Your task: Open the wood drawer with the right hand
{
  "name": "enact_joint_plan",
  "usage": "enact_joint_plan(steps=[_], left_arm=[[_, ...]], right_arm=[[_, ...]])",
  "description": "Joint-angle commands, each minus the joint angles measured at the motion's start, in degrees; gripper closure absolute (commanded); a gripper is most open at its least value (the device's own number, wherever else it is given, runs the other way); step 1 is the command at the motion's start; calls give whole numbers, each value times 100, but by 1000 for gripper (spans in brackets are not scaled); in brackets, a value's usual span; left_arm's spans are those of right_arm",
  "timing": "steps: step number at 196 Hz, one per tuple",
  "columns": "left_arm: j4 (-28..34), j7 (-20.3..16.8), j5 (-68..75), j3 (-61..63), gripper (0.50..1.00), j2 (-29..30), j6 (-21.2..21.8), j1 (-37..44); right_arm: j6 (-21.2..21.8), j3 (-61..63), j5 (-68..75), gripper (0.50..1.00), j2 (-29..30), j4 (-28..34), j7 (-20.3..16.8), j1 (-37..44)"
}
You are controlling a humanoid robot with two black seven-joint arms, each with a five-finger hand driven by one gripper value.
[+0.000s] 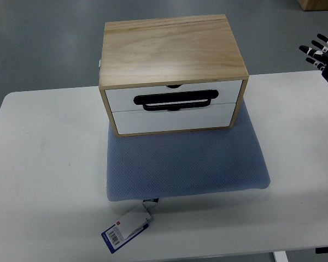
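Observation:
A light wooden drawer box (172,52) stands on a blue pad (188,164) at the middle of the white table. Its front shows two white drawers (172,106), both closed, with a black handle (175,101) lying across the seam between them. My right hand (322,52) hovers at the far right edge of the top view, well to the right of the box and apart from it. Its black fingers (312,50) are spread and hold nothing. The left arm does not show.
The white table (44,164) reaches from the left edge to the right edge. A white and blue tag (126,229) hangs from the pad's front edge. Grey floor lies beyond the table's far side.

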Motion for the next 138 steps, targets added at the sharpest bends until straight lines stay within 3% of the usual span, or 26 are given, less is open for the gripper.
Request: enact_joint_plan(steps=[1, 91, 94, 138], left_arm=[[0, 0, 0, 0, 500, 0, 0, 0], [0, 0, 0, -9, 500, 0, 0, 0], [0, 0, 0, 0, 500, 0, 0, 0], [0, 0, 0, 0, 500, 0, 0, 0]], right_arm=[[69, -489, 438, 570, -382, 81, 73, 287], [746, -1729, 666, 572, -1463, 1021, 82, 1500], [877, -2045, 658, 572, -1534, 1074, 73, 1851], [1457, -3074, 631, 570, -1762, 1303, 64, 2950]])
